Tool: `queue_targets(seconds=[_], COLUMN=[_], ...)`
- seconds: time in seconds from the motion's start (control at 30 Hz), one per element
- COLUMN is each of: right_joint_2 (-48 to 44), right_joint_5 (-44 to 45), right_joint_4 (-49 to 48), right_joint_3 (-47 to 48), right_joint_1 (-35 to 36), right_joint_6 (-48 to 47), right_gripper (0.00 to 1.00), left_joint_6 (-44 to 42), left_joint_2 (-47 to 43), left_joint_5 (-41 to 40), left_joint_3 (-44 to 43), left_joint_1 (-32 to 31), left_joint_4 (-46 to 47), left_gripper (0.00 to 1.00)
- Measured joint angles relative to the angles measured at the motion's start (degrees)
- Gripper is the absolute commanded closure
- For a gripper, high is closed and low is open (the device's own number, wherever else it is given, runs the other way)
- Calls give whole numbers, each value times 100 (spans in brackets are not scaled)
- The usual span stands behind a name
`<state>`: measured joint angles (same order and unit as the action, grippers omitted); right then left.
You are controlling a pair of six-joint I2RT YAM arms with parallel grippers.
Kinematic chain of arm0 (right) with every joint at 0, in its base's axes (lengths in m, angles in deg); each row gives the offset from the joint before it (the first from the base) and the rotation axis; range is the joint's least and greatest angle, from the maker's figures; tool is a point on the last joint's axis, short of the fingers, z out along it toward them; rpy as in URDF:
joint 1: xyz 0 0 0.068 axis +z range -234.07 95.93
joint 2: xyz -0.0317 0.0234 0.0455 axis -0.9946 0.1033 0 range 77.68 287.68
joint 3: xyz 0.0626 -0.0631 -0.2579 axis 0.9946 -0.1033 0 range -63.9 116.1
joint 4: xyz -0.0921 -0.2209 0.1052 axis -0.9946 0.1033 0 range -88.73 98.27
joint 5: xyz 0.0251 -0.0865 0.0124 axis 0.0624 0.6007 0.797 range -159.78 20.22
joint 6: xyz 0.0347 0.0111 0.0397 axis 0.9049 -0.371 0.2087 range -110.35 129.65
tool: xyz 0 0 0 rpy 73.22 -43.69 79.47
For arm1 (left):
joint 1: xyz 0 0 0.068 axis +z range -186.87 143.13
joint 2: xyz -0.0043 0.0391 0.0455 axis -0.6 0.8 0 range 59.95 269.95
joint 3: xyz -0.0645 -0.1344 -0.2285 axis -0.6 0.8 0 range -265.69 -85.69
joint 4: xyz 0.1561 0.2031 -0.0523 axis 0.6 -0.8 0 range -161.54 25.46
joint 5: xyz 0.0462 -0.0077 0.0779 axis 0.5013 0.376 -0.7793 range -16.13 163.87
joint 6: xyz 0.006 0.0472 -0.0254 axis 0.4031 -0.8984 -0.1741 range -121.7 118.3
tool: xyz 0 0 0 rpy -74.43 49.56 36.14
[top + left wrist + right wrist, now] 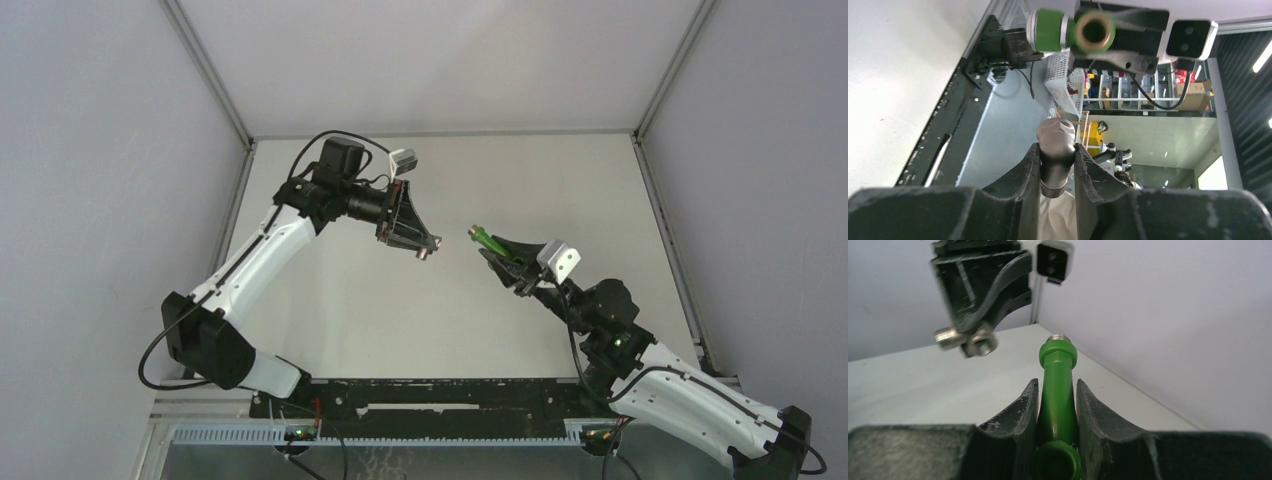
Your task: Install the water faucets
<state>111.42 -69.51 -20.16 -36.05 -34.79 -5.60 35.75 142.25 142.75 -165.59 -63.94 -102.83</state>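
I have both arms raised over the worktop (390, 320), their tools facing each other with a clear gap between them. The left gripper (1054, 152) is clenched on the grey metal elbow fitting (1053, 136). It pinches the round barrel, so the bend pokes out ahead of the fingers and a ribbed end hangs behind them. The right gripper (1058, 390) is clenched on the green tap (1058, 367) along its body, with the metal threaded nose pointing out toward the left arm. Neither part touches the other or the worktop.

My main worry is alignment. From the right wrist, the fitting sits to the left of the tap's nose, and its open port seems turned a little off the tap's line. It is slightly blurred, so I cannot judge the angle exactly. If I bring them together like this, the thread could meet the port's rim askew and cross-thread or jam.

The second risk is grip. Both parts are round and held only between two flat fingers. A push or twist at contact could roll the fitting in the left fingers or slide the tap back through the right ones. Either part could then drop to the worktop. The fingertips are also bulky next to such small parts, so they may hit each other before the thread seats.
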Motion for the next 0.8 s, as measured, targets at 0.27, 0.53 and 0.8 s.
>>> queue_targets(seconds=[0.27, 0.53, 0.8], right_joint_2=[238, 188, 63], right_joint_5=[63, -833, -654], right_joint_4=[205, 1113, 1016], right_joint_3=[876, 938, 439], right_joint_1=[37, 728, 1412], right_joint_6=[-542, -2697, -4273], right_gripper=[100, 100, 100], left_joint_6=[586, 994, 1207], left_joint_2=[-319, -332, -369], left_joint_5=[326, 597, 925], left_joint_3=[74, 74, 162], left_joint_1=[-2, -33, -199], left_joint_4=[511, 625, 649], left_gripper=[100, 100, 100])
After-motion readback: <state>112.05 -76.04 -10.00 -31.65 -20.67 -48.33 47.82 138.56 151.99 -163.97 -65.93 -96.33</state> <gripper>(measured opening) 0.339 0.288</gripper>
